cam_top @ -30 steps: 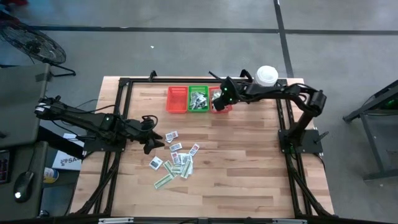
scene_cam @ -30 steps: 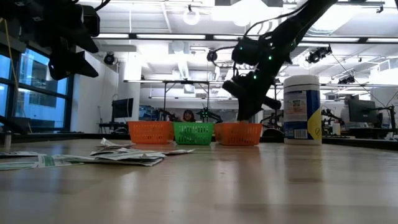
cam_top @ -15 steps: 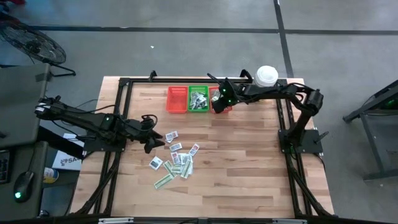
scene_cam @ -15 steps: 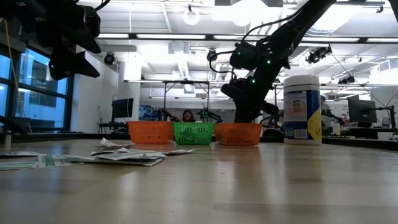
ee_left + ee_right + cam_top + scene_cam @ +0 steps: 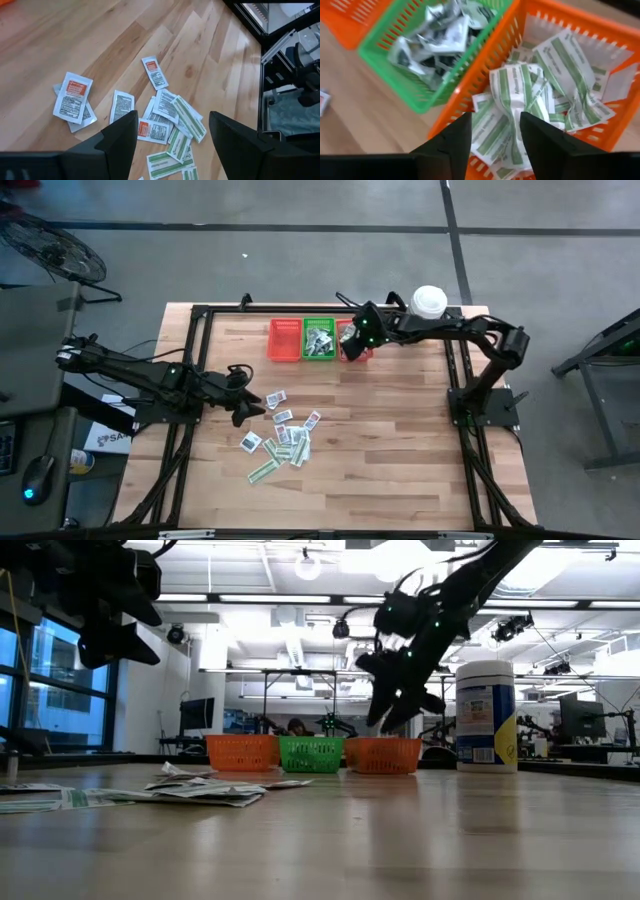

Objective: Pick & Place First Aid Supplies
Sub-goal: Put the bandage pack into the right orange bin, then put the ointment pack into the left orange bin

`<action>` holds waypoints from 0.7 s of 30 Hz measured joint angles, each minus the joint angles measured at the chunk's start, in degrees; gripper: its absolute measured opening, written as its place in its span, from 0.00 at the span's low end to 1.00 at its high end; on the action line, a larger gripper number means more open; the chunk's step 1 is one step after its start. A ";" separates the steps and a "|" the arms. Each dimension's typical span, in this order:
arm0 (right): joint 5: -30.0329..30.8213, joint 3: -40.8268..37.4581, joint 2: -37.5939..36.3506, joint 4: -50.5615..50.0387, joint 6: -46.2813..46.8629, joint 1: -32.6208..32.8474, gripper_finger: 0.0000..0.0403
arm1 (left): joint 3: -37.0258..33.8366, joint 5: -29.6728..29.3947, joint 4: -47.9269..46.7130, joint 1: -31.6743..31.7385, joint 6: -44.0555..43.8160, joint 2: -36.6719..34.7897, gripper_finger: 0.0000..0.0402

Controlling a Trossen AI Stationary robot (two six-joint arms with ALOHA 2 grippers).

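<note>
Bare wood fills the lower and right parts of the table (image 5: 400, 440) in the high view, with open room between the scattered first aid packets (image 5: 285, 432) at lower centre-left and the three baskets along the upper edge. The packets lie loose and overlapping on the boards, white squarish ones mixed with green-and-white strips, well clear of the black frame rails at the table's sides.

The left gripper (image 5: 172, 127) hangs above the left side of that scatter, its fingers spread wide with nothing between them; the left wrist view shows packets on the wood through the gap, and the table's edge and frame rail at the upper right of that picture.

The right gripper (image 5: 495, 131) is above the right-hand orange basket (image 5: 580, 35), fingers apart and empty. Green-striped strips (image 5: 555, 75) are heaped inside this basket. Beside it the green basket (image 5: 420, 95) holds crumpled white packets, and another orange basket (image 5: 284, 340) sits on its far side. A white tub (image 5: 429, 302) stands at the table's upper edge, just right of the baskets.

In the low view the right arm covers part of the right-hand basket's rim, and the basket walls hide all contents. The far orange basket's inside is hard to make out from above.
</note>
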 joint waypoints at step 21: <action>6.15 0.00 -19.10 -8.61 5.66 10.11 0.42 | 0.00 5.97 -1.75 0.00 4.32 0.00 0.60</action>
